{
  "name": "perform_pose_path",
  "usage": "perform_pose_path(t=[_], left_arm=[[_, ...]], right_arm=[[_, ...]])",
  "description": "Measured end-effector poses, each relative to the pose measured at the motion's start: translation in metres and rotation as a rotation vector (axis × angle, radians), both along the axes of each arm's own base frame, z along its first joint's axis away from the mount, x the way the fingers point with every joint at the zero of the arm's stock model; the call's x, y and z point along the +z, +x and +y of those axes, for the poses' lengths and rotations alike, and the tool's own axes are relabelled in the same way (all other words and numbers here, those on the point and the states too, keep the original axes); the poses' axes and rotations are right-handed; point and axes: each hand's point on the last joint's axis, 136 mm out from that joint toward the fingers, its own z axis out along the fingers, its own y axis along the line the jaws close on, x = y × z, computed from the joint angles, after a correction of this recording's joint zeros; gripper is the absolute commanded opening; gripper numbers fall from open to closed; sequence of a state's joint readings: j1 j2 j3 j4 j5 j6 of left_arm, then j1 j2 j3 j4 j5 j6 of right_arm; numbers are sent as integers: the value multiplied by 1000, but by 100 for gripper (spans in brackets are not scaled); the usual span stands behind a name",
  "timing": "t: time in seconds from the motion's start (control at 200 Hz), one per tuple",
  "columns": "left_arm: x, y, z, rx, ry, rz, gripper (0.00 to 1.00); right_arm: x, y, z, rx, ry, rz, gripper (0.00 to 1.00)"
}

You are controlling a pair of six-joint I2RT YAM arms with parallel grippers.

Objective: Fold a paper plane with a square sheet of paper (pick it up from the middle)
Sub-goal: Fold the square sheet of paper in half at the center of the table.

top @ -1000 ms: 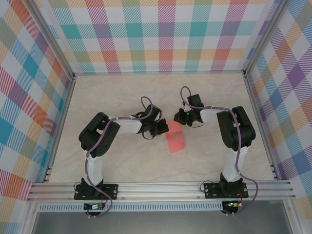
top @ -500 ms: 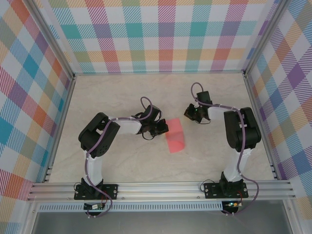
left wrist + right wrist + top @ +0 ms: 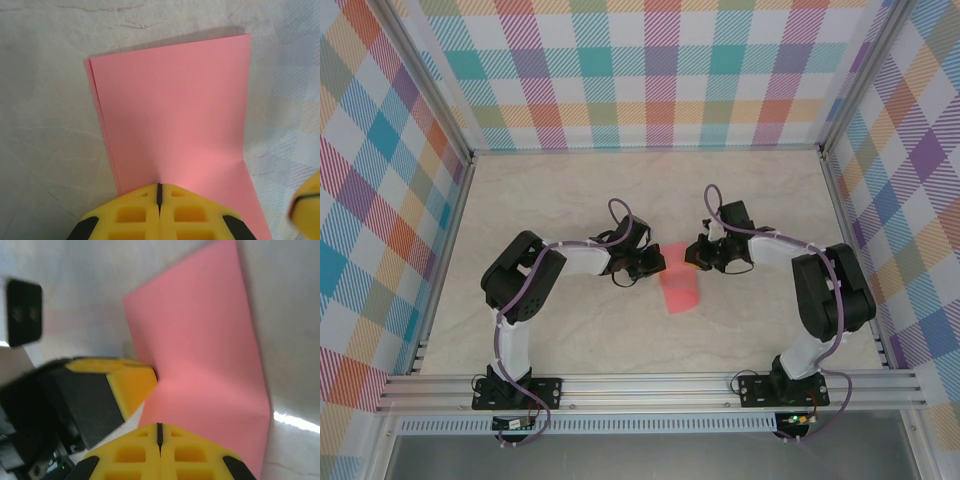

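The square sheet of paper (image 3: 678, 282) is salmon pink and folded in half, lying mid-table with its near end bent upward. My left gripper (image 3: 658, 263) is shut at the sheet's left edge. In the left wrist view the doubled sheet (image 3: 175, 110) spreads out from the closed jaws of the left gripper (image 3: 159, 189). My right gripper (image 3: 696, 257) is shut and empty, its tips at the sheet's far right edge. In the right wrist view, the right gripper (image 3: 159, 427) sits over the pink sheet (image 3: 205, 355), close to a left fingertip (image 3: 132, 382). A paper plane is out of view.
The pale marbled table (image 3: 570, 330) is ringed by checked walls and metal rails (image 3: 640, 385) along the near edge. A yellow right fingertip (image 3: 307, 210) pokes into the left wrist view's lower right corner. Both arms are bent inward, elbows out toward the sides.
The right gripper swung out to the right and back, then came in toward the paper's far right edge. The left gripper and the paper have stayed put.
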State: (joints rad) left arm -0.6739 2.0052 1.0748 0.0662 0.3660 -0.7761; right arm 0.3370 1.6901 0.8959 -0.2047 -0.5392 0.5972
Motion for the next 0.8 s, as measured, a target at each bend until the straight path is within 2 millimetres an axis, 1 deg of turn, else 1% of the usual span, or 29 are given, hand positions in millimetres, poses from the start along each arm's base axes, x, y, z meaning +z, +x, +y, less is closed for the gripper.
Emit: perform_pose_path(t=[0.16, 0.465, 0.585, 0.705, 0.805], left_arm=[[0, 0, 0, 0, 0, 0, 0], [0, 0, 0, 0, 0, 0, 0], [0, 0, 0, 0, 1, 0, 0], [0, 0, 0, 0, 1, 0, 0], [0, 0, 0, 0, 1, 0, 0]], right_arm=[[-14, -10, 8, 36, 0, 46, 0], [-36, -23, 1, 66, -51, 108, 0], [-42, -30, -2, 73, -62, 121, 0], [-42, -31, -3, 81, -64, 105, 0], [-42, -37, -7, 80, -77, 100, 0]])
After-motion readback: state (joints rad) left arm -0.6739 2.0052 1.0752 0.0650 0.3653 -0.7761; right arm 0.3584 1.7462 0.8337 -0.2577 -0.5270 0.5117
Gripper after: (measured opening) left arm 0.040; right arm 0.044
